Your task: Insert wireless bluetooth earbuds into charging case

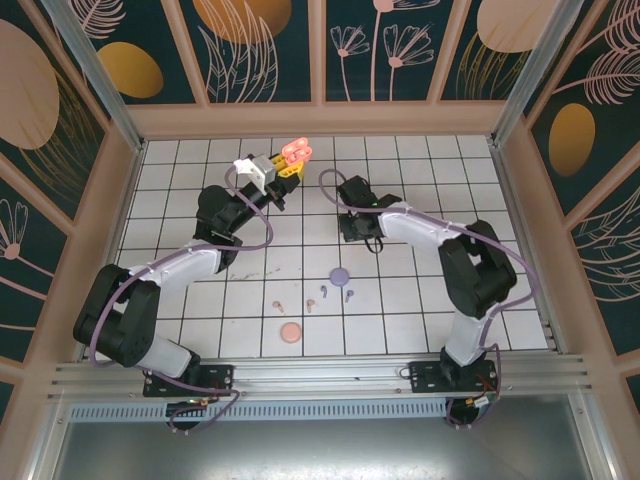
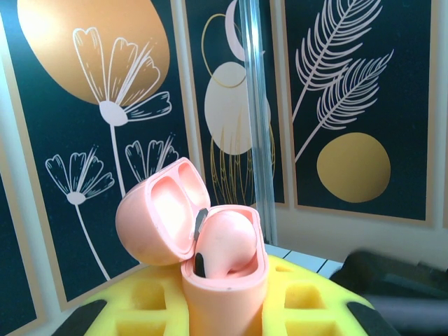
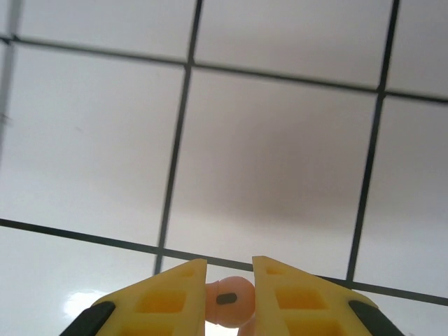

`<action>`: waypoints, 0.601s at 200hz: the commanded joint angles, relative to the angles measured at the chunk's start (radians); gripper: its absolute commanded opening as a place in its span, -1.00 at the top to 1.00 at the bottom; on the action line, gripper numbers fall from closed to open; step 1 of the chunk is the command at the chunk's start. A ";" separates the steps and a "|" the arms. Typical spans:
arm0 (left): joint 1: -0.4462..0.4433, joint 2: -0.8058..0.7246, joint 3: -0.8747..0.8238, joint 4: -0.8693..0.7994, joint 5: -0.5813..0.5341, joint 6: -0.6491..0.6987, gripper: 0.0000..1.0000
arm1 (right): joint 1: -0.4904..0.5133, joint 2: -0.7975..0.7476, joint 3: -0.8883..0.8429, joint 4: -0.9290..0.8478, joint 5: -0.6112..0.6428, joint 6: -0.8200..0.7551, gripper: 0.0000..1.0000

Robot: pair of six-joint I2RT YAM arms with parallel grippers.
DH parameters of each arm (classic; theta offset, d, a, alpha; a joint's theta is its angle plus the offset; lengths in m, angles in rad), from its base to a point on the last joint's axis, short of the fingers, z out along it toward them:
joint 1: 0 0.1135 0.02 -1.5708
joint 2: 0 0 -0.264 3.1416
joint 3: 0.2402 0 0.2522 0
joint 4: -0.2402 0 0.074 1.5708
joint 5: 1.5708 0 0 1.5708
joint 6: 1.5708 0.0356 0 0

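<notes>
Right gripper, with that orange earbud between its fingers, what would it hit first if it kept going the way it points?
Probably the white gridded table. The right gripper holds the salmon-orange earbud and faces bare tile with nothing between, though the gap is hard to judge.

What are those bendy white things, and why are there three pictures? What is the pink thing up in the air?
Those are two robot arms, each ending in a yellow claw. One picture is taken from above, looking down on both arms and the white tiled table. The other two come from little cameras on the arms' wrists.

The left claw is shut on an open pink case, lifted off the table with its lid flipped back. One earbud already sits inside it.

The right claw pinches a tiny salmon earbud just over the table.

Lying on the table are more earbuds: a pinkish pair and a purple pair. Near them are a purple case and a salmon case, both closed.
</notes>
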 commanded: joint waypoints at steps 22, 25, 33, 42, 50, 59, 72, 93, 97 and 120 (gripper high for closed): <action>-0.006 -0.010 0.045 0.018 0.027 -0.001 1.00 | 0.006 -0.183 0.060 0.059 0.033 0.000 0.61; -0.006 -0.010 0.048 0.015 0.029 0.001 1.00 | 0.007 -0.194 0.066 0.065 0.032 -0.004 0.61; -0.006 -0.010 0.052 0.011 0.033 0.004 1.00 | 0.007 -0.223 0.079 0.082 0.031 -0.015 0.61; -0.006 -0.008 0.058 0.005 0.039 0.010 1.00 | 0.008 -0.257 0.093 0.106 0.029 -0.029 0.61; -0.006 -0.008 0.063 -0.001 0.046 0.016 1.00 | 0.010 -0.287 0.100 0.139 0.020 -0.044 0.60; -0.006 -0.007 0.069 -0.009 0.051 0.026 1.00 | 0.010 -0.323 0.106 0.178 0.008 -0.060 0.60; -0.006 -0.005 0.079 -0.024 0.063 0.038 1.00 | 0.012 -0.371 0.111 0.243 -0.020 -0.085 0.59; -0.006 0.001 0.099 -0.047 0.087 0.048 1.00 | 0.012 -0.438 0.114 0.356 -0.072 -0.121 0.58; -0.006 0.002 0.104 -0.050 0.092 0.049 1.00 | 0.013 -0.448 0.115 0.375 -0.081 -0.125 0.58; -0.006 0.011 0.124 -0.067 0.119 0.044 1.00 | 0.013 -0.483 0.132 0.458 -0.121 -0.147 0.56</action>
